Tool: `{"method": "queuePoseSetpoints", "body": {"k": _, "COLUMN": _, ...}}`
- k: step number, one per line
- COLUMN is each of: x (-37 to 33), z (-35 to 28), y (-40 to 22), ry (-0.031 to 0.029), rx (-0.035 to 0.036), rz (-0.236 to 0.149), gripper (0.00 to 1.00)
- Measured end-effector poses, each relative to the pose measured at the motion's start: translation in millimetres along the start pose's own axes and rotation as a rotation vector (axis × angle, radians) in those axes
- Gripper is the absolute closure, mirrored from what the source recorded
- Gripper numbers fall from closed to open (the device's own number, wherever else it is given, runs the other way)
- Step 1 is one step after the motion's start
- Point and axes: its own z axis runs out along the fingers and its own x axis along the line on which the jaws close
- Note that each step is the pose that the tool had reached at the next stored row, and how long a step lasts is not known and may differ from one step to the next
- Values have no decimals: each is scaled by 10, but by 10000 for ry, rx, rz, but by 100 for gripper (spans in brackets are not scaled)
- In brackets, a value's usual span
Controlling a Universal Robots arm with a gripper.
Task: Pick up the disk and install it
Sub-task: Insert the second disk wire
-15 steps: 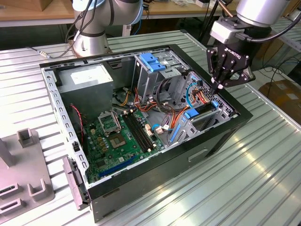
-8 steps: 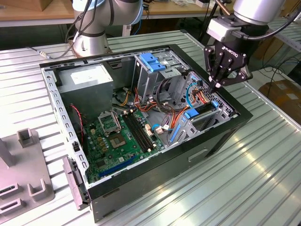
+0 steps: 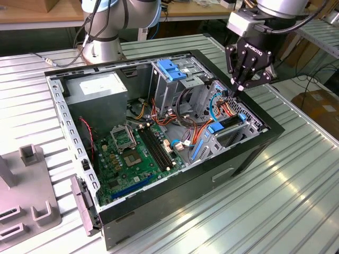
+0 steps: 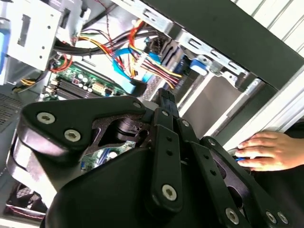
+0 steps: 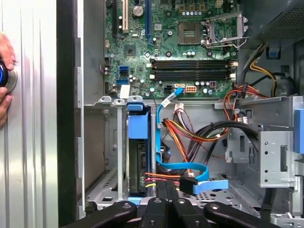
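We see the gripper (image 3: 237, 89) with its fingers (image 5: 167, 190) clenched together, grasping nothing, poised over the open computer case (image 3: 254, 145) near its front edge. The disk (image 5: 137, 161) sits edge-up in its drive bay beside the case wall, blue frame showing, cables (image 5: 190, 137) alongside.

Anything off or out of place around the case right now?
One oddity: a person's hand rests on the metal table right beside the open computer case, well away from the gripper, which hangs over the drive bay. The disk sits upright in its bay, blue frame squared up. Cables are tangled but nothing looks broken.
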Motion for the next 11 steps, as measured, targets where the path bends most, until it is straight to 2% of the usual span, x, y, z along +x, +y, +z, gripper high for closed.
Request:
{"method": "queuePoseSetpoints", "body": {"k": 1, "x": -27, "z": -2, "y": 2, "ry": 0, "rx": 0, "rz": -1, "gripper": 89}}
{"method": "queuePoseSetpoints", "body": {"k": 3, "x": -128, "z": -10, "y": 20, "ry": 2, "rx": 0, "rz": -2, "gripper": 89}}
{"method": "queuePoseSetpoints", "body": {"k": 5, "x": -176, "z": -12, "y": 33, "ry": -1, "rx": 1, "rz": -4, "gripper": 89}}
{"method": "queuePoseSetpoints", "body": {"k": 11, "x": -186, "z": -13, "y": 40, "ry": 14, "rx": 1, "rz": -11, "gripper": 89}}
